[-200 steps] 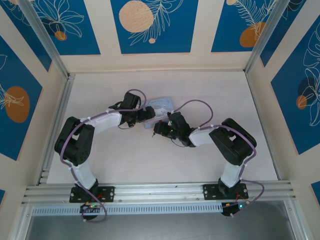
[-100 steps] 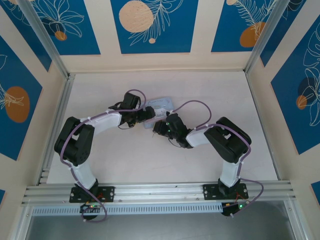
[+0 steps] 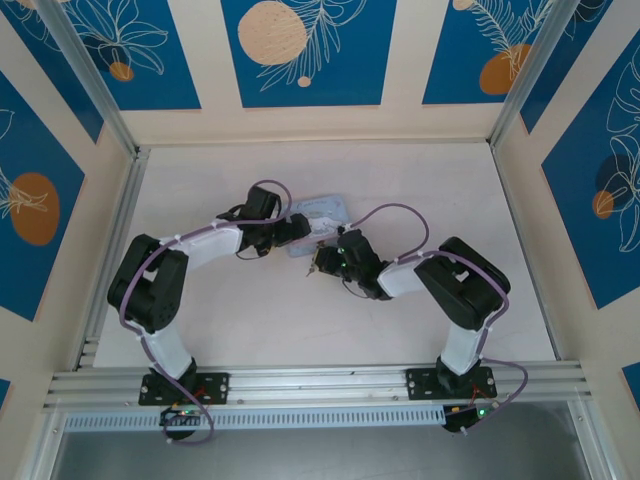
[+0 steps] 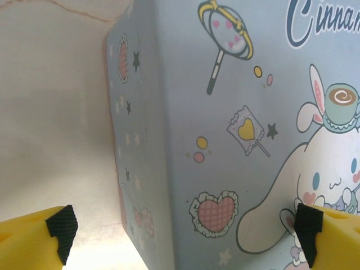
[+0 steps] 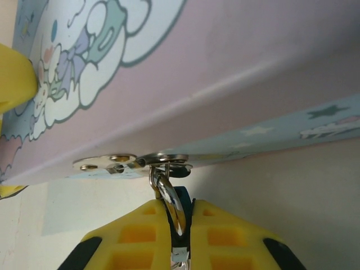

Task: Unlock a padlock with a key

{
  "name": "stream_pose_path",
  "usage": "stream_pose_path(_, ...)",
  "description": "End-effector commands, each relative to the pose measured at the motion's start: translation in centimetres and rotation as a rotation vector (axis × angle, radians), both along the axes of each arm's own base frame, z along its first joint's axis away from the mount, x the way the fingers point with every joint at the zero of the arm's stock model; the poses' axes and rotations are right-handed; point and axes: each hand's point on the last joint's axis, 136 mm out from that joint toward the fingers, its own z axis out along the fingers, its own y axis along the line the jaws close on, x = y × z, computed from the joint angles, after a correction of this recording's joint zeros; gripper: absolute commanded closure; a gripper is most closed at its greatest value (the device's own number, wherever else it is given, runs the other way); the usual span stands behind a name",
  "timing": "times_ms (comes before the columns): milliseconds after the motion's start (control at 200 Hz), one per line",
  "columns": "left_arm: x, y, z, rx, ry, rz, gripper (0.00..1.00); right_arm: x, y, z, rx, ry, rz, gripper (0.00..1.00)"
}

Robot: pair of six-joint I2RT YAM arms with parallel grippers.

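Pale tabletop (image 3: 220, 310) inside a booth of blue floral wall panels. At mid-table, a pale blue cartoon-printed tin box (image 3: 325, 208). At its left end, the left gripper (image 3: 297, 228), yellow fingers spread wide, astride the tin's edge. On the near side, under a small metal hasp (image 5: 107, 163), a tiny dark bluish padlock (image 5: 185, 202) with silvery shackle, pinched between the closed fingers of the right gripper (image 5: 179, 219).

The padlock (image 5: 170, 201) is tiny, with a dark blue body and a thin shiny loop. The loop goes through the small metal ring on the latch (image 5: 107, 162) of the pale blue tin (image 5: 315, 132). The yellow tips of the right tool (image 5: 175, 222) pinch its body
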Motion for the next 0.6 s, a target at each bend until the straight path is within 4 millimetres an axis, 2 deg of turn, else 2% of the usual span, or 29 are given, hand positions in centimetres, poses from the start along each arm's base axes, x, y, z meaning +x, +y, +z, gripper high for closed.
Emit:
stream_pose_path(0,-1.4,1.3,-1.6,0.036,0.065,0.025,0.00,-1.9,-1.7,-2.2,-0.057,0.087,0.014,1.00)
stream_pose_path(230,-1.9,1.4,-2.1,0.027,0.074,0.036,0.01,-1.6,-1.8,-1.3,0.029,0.090,0.017,1.00)
stream_pose_path(395,-2.4,1.5,-2.9,0.011,0.088,0.048,0.01,-0.7,-1.5,-0.3,0.142,0.103,-0.002,1.00)
stream_pose_path(595,-3.0,1.6,-4.1,-0.011,0.111,0.066,0.02,0.8,-1.1,-0.2,0.265,0.129,-0.057,1.00)
